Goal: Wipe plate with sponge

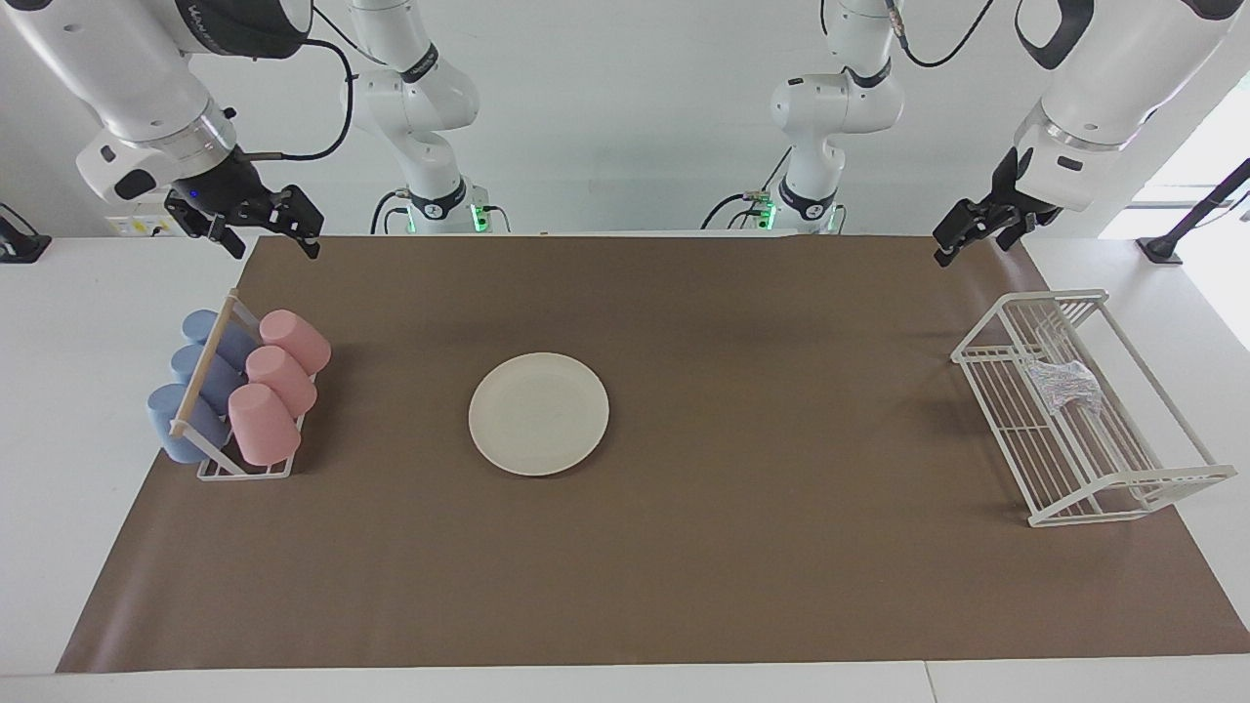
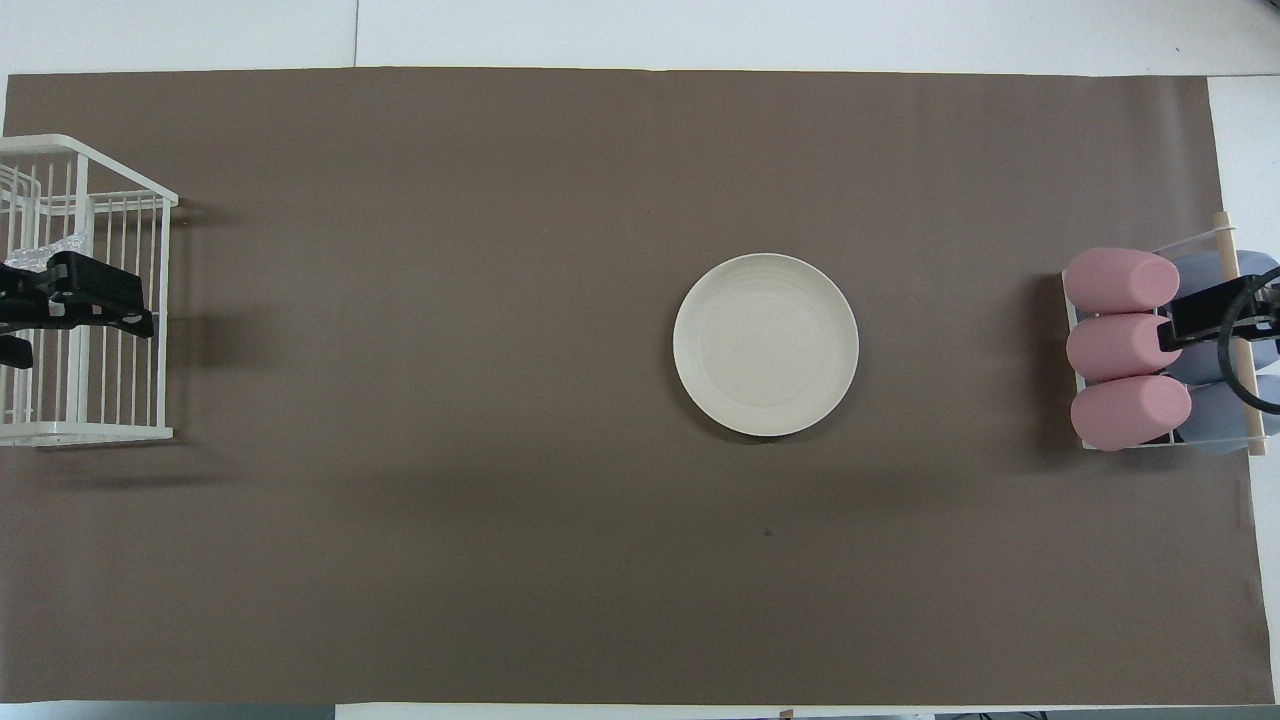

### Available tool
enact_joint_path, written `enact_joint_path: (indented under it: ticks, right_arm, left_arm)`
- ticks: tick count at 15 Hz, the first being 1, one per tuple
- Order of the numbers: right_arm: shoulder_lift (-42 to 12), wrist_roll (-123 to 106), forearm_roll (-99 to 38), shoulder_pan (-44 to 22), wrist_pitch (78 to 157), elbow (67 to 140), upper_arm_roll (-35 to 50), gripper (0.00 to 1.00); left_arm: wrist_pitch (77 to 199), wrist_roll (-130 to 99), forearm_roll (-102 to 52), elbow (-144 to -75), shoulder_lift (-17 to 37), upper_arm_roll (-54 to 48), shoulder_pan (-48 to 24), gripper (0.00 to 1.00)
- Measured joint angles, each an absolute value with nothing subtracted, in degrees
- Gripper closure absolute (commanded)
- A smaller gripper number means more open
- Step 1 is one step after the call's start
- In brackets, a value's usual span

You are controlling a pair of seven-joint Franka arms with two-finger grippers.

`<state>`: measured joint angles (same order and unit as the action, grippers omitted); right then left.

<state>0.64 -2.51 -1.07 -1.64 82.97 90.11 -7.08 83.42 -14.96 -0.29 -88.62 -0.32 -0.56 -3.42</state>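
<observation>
The cream-white plate (image 1: 538, 413) (image 2: 765, 344) lies flat on the brown mat, nothing on it. The silvery mesh sponge (image 1: 1064, 384) (image 2: 48, 249) rests inside the white wire rack (image 1: 1143, 483) at the left arm's end of the table. In the overhead view my left gripper partly covers the sponge. My left gripper (image 1: 969, 249) hangs open high over the rack, well clear of the sponge and holding nothing. My right gripper (image 1: 276, 247) is raised over the cup holder at the right arm's end, open and empty.
A small rack (image 1: 244, 467) at the right arm's end holds pink cups (image 1: 264, 423) and blue cups (image 1: 176, 420) lying on their sides. The brown mat (image 1: 742, 547) covers most of the white table.
</observation>
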Motion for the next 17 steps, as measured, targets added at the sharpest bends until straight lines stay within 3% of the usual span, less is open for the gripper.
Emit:
enact_joint_path:
  ticks: [9, 17]
  right_arm:
    - [0.6, -0.7, -1.1, -1.6, 83.0, 90.1, -7.1, 0.00]
    - [0.6, 7.1, -1.1, -1.8, 82.9, 90.1, -7.0, 0.00]
  left_arm:
    - [85.8, -17.5, 15.2, -91.5, 2.1, -1.3, -6.8, 0.00]
    - [91.4, -18.3, 42.9, -96.4, 13.6, -1.4, -11.4, 0.00]
